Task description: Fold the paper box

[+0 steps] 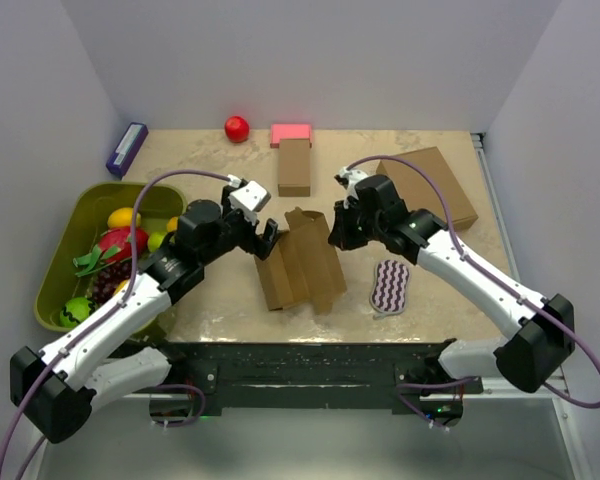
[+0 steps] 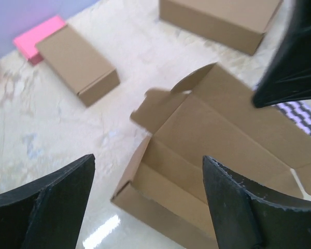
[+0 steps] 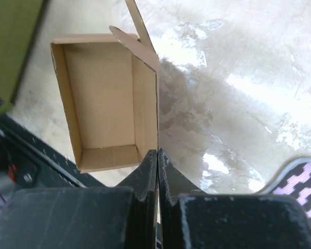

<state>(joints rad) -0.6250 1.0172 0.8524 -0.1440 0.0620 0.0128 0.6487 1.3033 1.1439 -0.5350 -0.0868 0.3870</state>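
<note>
The paper box (image 1: 300, 265) lies mid-table as a half-formed brown cardboard tray with a flap standing up along its right side. In the right wrist view its open inside (image 3: 98, 98) shows, and one thin wall runs straight down into my right gripper (image 3: 157, 154), which is shut on that edge. From above, the right gripper (image 1: 338, 232) sits at the box's upper right corner. My left gripper (image 1: 263, 240) hovers over the box's left end, open, both fingers (image 2: 57, 202) straddling the tray's corner (image 2: 145, 181) with nothing between them.
A narrow brown box (image 1: 294, 166) and a pink block (image 1: 291, 133) lie behind, with a red ball (image 1: 237, 127) and a purple object (image 1: 127, 148) further left. A larger brown box (image 1: 430, 185) is at the back right. A green bin (image 1: 90, 205) of fruit stands left. A patterned pad (image 1: 389, 286) lies right.
</note>
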